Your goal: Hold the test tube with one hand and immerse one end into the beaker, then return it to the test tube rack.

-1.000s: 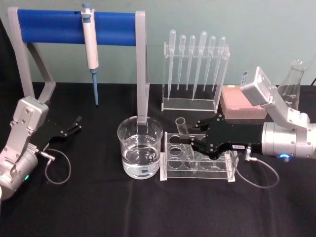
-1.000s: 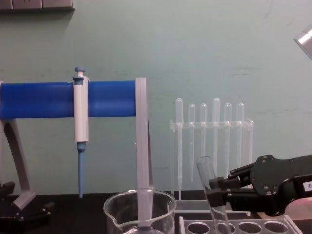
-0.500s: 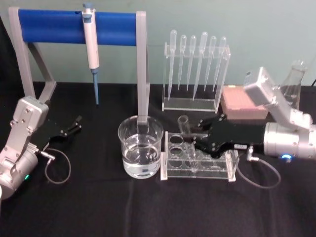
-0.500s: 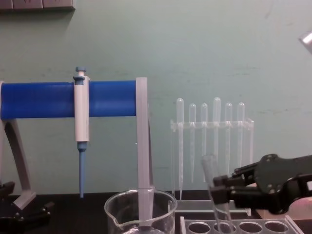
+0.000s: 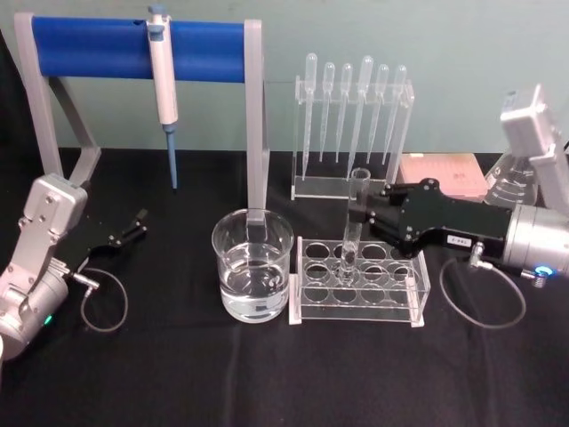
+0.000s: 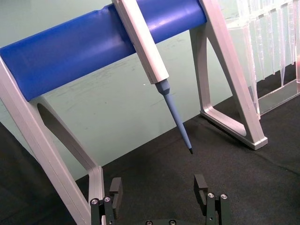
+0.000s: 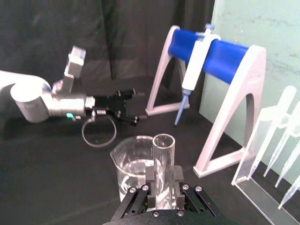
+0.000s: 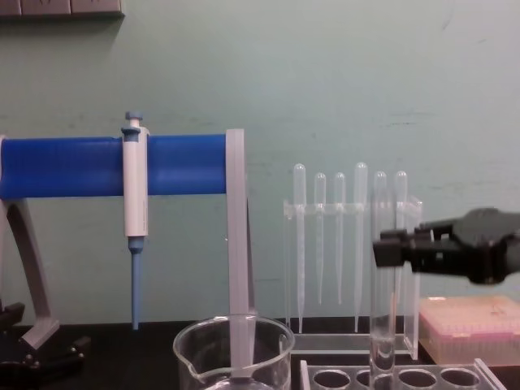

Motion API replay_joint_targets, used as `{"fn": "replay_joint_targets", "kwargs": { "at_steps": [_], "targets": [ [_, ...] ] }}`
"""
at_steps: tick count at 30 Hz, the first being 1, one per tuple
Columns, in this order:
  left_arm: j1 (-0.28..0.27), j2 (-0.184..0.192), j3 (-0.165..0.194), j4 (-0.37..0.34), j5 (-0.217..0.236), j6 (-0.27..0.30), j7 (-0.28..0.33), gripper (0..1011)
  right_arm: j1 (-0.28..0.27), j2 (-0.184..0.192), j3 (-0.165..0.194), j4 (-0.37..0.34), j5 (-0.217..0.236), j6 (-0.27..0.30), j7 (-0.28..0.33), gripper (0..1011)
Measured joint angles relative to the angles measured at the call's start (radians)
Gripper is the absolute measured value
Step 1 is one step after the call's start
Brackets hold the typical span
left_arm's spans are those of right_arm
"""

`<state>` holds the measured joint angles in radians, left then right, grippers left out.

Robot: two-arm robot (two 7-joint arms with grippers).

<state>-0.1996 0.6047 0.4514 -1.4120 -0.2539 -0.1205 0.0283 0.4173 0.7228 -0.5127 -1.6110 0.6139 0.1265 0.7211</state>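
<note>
- The test tube [image 5: 349,249] stands upright, its lower end in a rear hole of the rack [image 5: 418,298], being lifted out to go to the beaker.
- The right gripper [image 5: 366,213], in from three o'clock, clamps its upper part.
- The beaker [image 5: 252,285] sits at the rack's nine o'clock.
- The left gripper [image 5: 135,224] idles farther that way, fingers apart, empty.

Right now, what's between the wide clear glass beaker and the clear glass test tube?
Head view: empty left-end holes of the clear acrylic rack sit between beaker and test tube, which the right gripper clamps upright.
</note>
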Motion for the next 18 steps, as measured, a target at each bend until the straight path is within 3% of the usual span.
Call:
{"fn": "replay_joint_targets", "kwargs": {
  "at_steps": [5,9,18],
  "targets": [
    [0.000,0.000,0.000,0.000,0.000,0.000,0.000,1000,0.012,0.005,0.013,-0.019,0.049,0.038,-0.004,218],
    [0.000,0.000,0.000,0.000,0.000,0.000,0.000,1000,0.040,0.007,0.006,-0.026,0.063,0.073,-0.007,218],
    [0.000,0.000,0.000,0.000,0.000,0.000,0.000,1000,0.130,0.008,-0.032,-0.036,0.058,0.144,-0.014,218]
  ]
}}
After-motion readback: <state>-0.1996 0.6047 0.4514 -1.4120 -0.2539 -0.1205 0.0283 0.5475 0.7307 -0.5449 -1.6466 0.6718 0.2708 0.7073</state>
